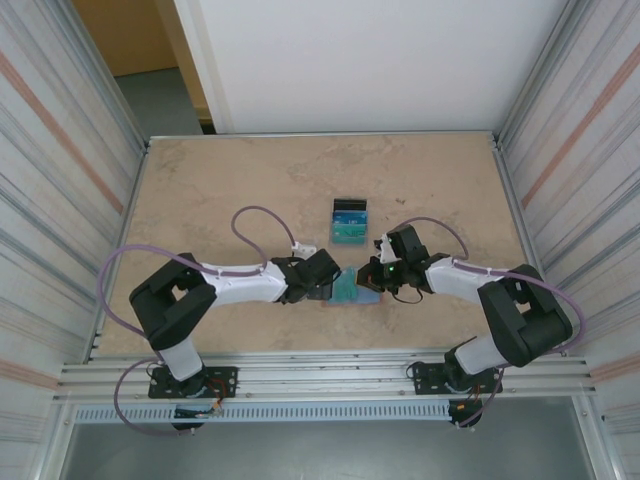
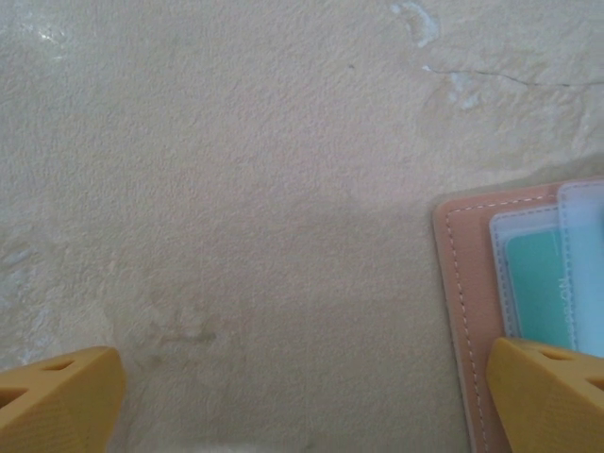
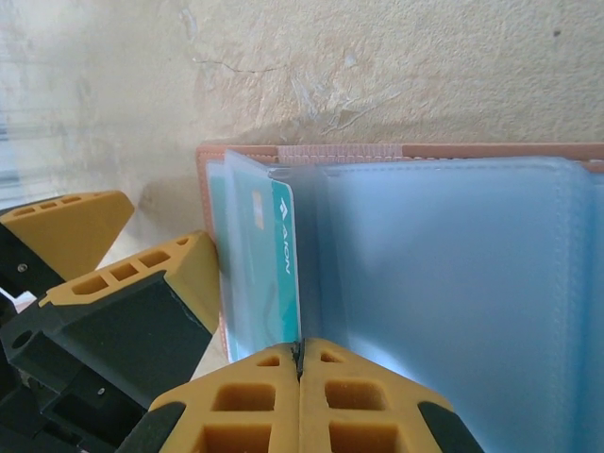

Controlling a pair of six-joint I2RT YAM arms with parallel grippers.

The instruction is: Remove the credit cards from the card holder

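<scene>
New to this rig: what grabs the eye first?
An open card holder lies near the front of the table. The right end effector is shut at the edge of a teal credit card; the left end effector gapes wide at the holder's corner.

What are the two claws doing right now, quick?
Left gripper: open, holding nothing.
Right gripper: shut at the edge of the teal credit card; grip unclear.
</scene>
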